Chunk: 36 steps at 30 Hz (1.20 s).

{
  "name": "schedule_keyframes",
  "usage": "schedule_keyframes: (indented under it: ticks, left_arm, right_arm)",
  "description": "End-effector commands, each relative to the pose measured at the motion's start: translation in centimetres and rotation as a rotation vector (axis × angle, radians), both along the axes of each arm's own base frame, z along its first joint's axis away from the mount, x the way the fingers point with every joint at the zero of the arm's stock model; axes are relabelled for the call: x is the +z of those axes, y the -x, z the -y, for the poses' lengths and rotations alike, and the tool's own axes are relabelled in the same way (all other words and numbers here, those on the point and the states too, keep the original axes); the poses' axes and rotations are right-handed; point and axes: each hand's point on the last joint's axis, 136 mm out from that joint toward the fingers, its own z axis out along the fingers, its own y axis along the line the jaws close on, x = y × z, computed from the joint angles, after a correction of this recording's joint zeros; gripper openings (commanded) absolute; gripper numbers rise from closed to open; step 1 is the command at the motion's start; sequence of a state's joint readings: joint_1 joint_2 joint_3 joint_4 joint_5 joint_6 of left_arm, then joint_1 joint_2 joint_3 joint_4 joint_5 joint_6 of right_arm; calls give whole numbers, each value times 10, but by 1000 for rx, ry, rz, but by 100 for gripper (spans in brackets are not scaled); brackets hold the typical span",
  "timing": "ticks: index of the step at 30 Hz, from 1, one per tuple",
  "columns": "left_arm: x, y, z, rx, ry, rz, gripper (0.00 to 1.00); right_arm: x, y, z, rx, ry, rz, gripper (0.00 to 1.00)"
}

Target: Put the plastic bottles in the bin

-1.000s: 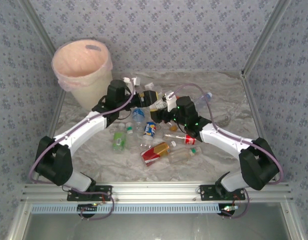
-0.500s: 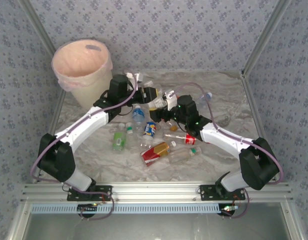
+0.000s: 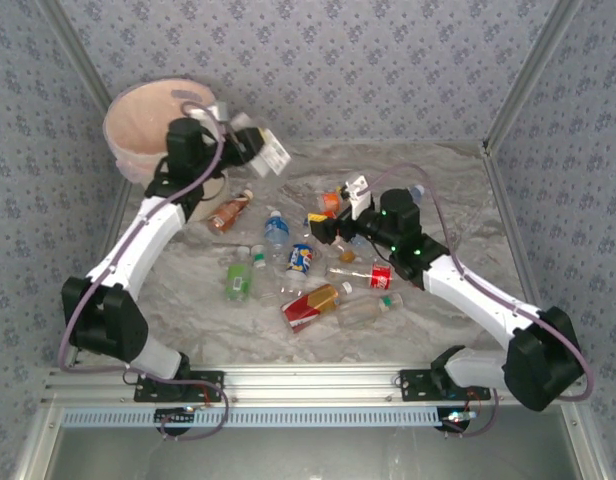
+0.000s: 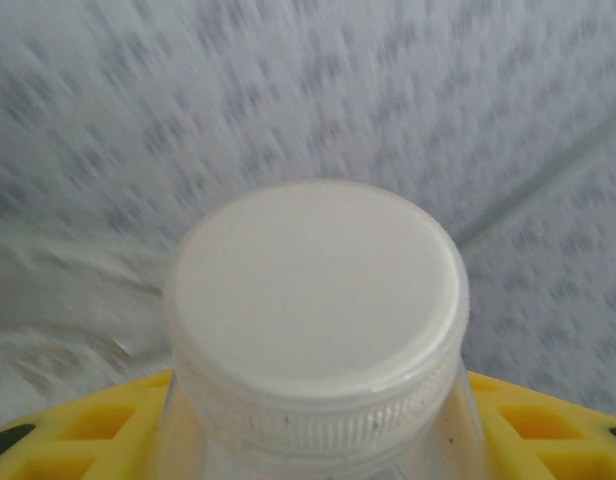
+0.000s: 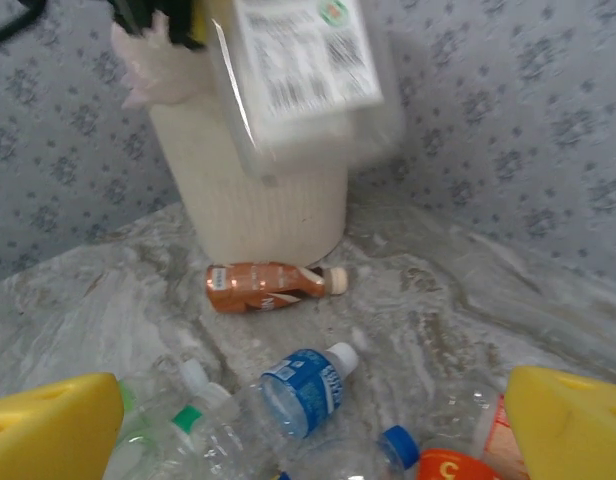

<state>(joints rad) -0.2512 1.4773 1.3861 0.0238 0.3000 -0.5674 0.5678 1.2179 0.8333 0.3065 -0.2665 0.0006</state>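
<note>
Left gripper [image 3: 250,146]: clenched on a small clear plastic bottle with white cap and white printed label [image 3: 269,154], yellow pads [image 4: 68,430] either side of its neck. It is carried high, just off the three o'clock edge of the large cream-white round pail lined with a pinkish bag [image 3: 116,125].
Right gripper [image 3: 335,214]: spread wide, nothing held, high over the scattered bottles [image 3: 308,270] mid-table.
Handling note, by my judgement: the bottle is not yet over the mouth. Swing it on towards nine o'clock, well inside the rim, then let go, lest it clip the lip and drop beside the brown-labelled bottle [image 3: 231,212].
</note>
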Motion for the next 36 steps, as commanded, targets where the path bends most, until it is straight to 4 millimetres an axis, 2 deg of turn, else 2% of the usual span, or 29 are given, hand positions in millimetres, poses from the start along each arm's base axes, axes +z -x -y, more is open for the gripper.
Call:
schedule_keyframes:
  ticks: [1,5,9,12,16,19,25,32,36]
  left_arm:
    - [104,14,-52,232,-44,308,47]
    - [123,5,-106,475,-133,364,47]
    - [123,-9,-145,646,-218,371,47]
    - [109,-26,-170,728,-236,329,47]
    - [70,-53,-202,744,-96,160,46]
    - [45,-65,-208,730,-39,75,46]
    - [-6,-87,-202,650,47,-90,45]
    - [-43,-109,-181,538,132,-210,46]
    - [-61,-115,-178,532,161,-256,49]
  right_arm:
    - [0,-10,19,-103,-14,16,100]
    - [-3,-16,31,-164,-16,9,100]
    - [-6,-19,35,-189,-18,1,100]
    - [-7,-20,36,-196,-19,-4,100]
    - [-8,-22,38,-211,-16,-8,100]
    - [-9,-23,40,-220,-12,-14,100]
    - [-12,-26,45,-247,-1,-30,100]
    - [-16,-28,48,-264,9,-52,100]
    - [-22,-28,50,-271,17,-75,100]
